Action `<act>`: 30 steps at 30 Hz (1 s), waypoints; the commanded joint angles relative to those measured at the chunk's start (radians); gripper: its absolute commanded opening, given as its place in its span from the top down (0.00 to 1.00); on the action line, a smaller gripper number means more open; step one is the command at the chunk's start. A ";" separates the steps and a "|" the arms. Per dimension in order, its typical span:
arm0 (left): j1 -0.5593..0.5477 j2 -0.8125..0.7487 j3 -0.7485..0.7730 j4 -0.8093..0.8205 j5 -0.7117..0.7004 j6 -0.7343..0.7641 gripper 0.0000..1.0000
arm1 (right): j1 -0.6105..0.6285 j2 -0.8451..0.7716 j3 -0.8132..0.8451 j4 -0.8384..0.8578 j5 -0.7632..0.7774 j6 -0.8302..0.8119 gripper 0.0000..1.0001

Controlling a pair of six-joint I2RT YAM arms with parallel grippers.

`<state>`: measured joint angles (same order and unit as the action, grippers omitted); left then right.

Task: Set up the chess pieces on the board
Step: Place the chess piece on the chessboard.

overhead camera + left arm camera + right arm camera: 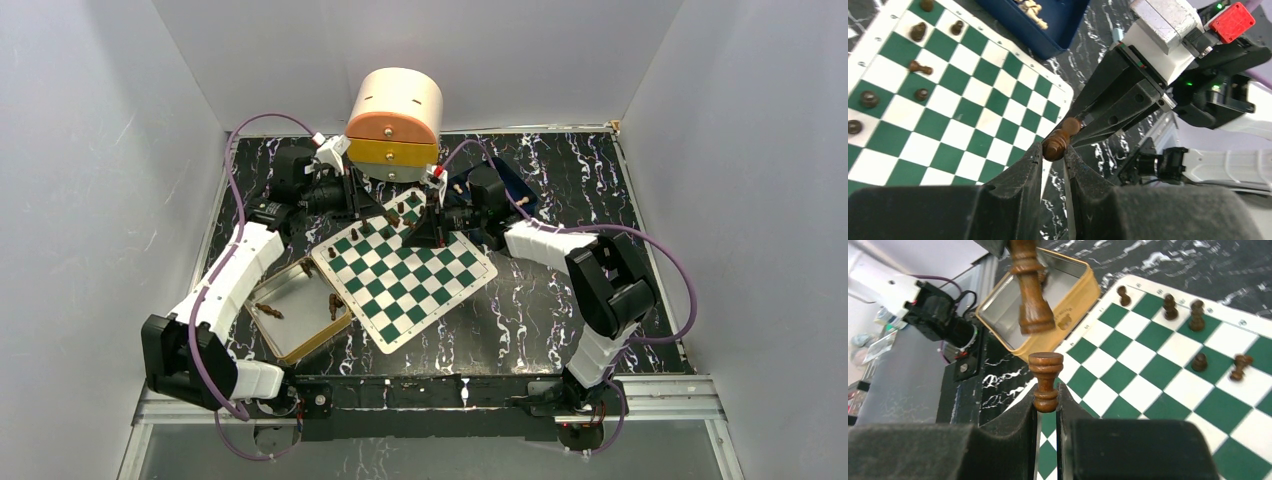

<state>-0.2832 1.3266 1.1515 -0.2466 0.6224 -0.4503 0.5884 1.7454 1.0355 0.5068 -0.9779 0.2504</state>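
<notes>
Left gripper (1053, 154) pinches dark chessman (1059, 139); right gripper (1046, 401) pinches second dark chessman (1045, 365).
Both hang over the board (1158, 375), tips close together.

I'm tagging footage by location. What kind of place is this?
Probably a lab robot test cell, not a home: plain white panels box in a black marbled table, two robot arms are bolted at its near edge, and a chessboard lies between them.
</notes>
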 commanded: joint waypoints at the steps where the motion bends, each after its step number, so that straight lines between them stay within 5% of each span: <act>1: 0.006 0.000 0.069 -0.085 -0.129 0.121 1.00 | -0.006 -0.063 -0.014 -0.123 0.158 -0.075 1.00; 18: -0.045 0.345 0.274 -0.057 -0.682 0.370 1.00 | -0.007 -0.251 -0.156 -0.213 0.361 -0.110 1.00; 30: -0.130 0.519 0.315 -0.037 -0.767 0.387 1.00 | -0.007 -0.280 -0.178 -0.206 0.374 -0.109 0.98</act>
<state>-0.4004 1.8328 1.4223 -0.3035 -0.0959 -0.0803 0.5880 1.4925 0.8551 0.2619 -0.6086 0.1497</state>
